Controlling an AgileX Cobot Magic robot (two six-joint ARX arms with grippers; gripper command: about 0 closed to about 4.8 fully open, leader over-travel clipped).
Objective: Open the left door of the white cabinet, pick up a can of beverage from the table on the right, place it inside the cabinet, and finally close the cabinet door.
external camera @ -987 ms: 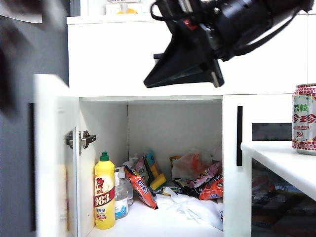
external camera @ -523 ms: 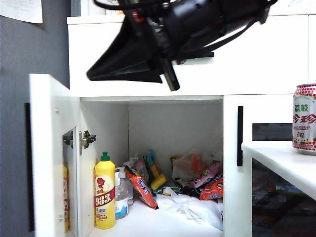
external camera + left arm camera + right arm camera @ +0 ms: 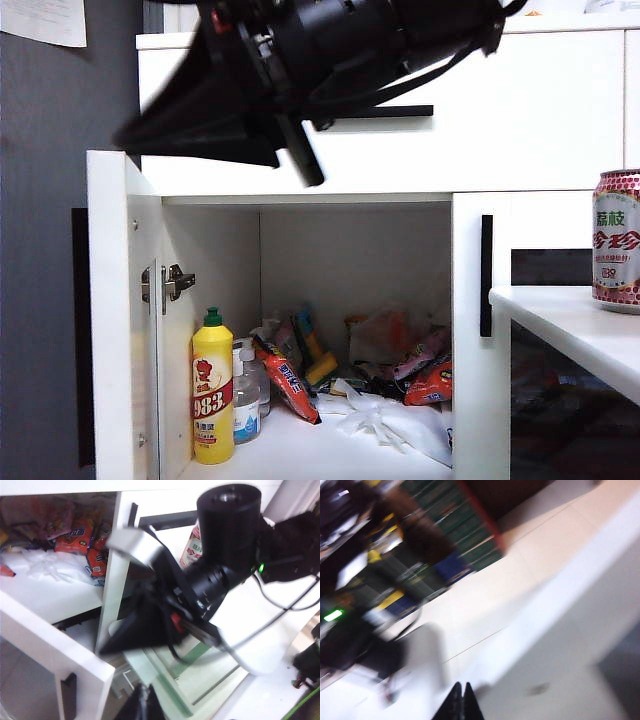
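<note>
Cabinet (image 3: 560, 110): left door (image 3: 120, 310) swung wide open, compartment full of snack bags, with a yellow bottle (image 3: 212, 390) at its left wall. Surface (image 3: 575, 330) at right carries the can (image 3: 617, 240), upright near the edge, untouched. Right tool (image 3: 205, 125) high in front of the drawer, clenched, empty. Left tool (image 3: 141, 707) also clenched, empty, near the open door's edge.

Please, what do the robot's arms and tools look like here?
The arm is black, with round barrel-shaped joints and thin black cables. Its tool is a black wedge tapering to a point. A red mark and a green light show on it.
</note>
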